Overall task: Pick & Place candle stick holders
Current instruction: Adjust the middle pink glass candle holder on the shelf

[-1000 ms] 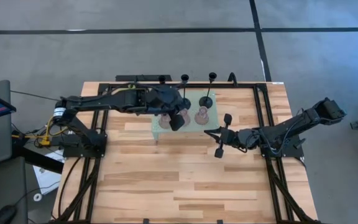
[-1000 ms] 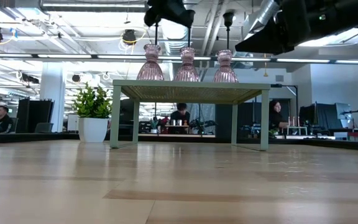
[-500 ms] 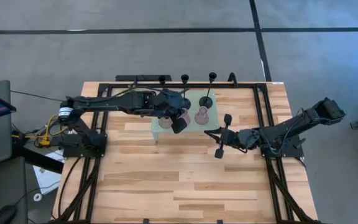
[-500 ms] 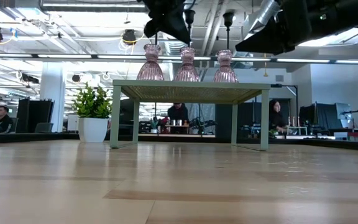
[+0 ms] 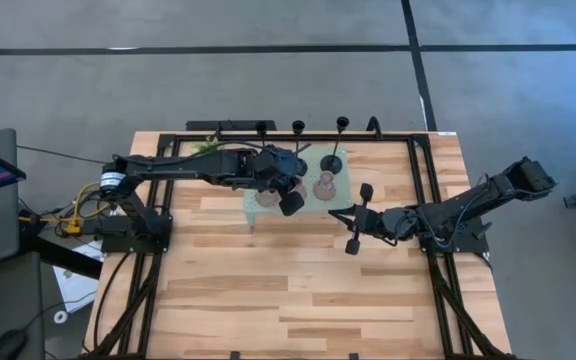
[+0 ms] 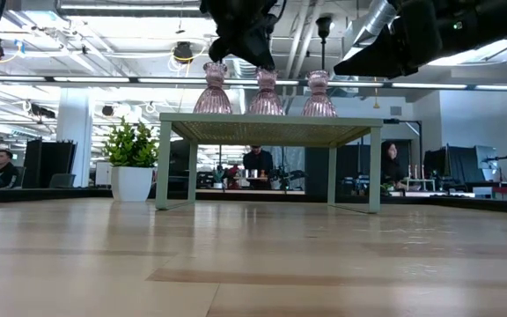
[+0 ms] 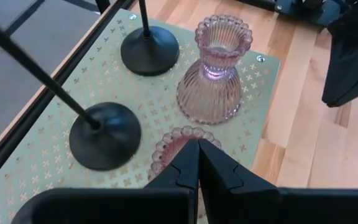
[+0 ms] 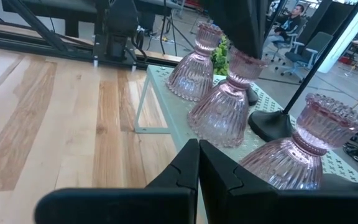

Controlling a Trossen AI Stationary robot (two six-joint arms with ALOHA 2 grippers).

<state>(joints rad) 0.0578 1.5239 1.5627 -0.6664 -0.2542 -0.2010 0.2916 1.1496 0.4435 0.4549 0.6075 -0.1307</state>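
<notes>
Three squat pink glass holders stand in a row on their bases on the mint-green stand (image 6: 271,119): left (image 6: 216,90), middle (image 6: 265,92) and right (image 6: 317,93). Behind them, black stem holders stand on round bases (image 7: 149,50) (image 7: 104,134); their tops show in the high view (image 5: 297,125) (image 5: 340,122). My left gripper (image 7: 197,144) is shut and points down at the middle pink holder's top cup (image 7: 166,146). My right gripper (image 8: 197,146) is shut and waits to the stand's right (image 5: 336,213), above the table. My left gripper's shut fingertips (image 6: 265,63) come from above, slanting, down to the mouth of the middle pink holder's cup (image 8: 246,57). Whether they touch its rim or stand inside the cup, I cannot tell. The holder stands upright on the stand.
A small green plant in a white pot (image 6: 132,167) stands left of the stand. The black frame rails (image 5: 423,190) run along the table's sides. Bare wood (image 5: 288,290) lies on the near half of the table. People sit in the room beyond.
My left gripper has gone down to the middle pink holder's top. The holders have stayed in place.
</notes>
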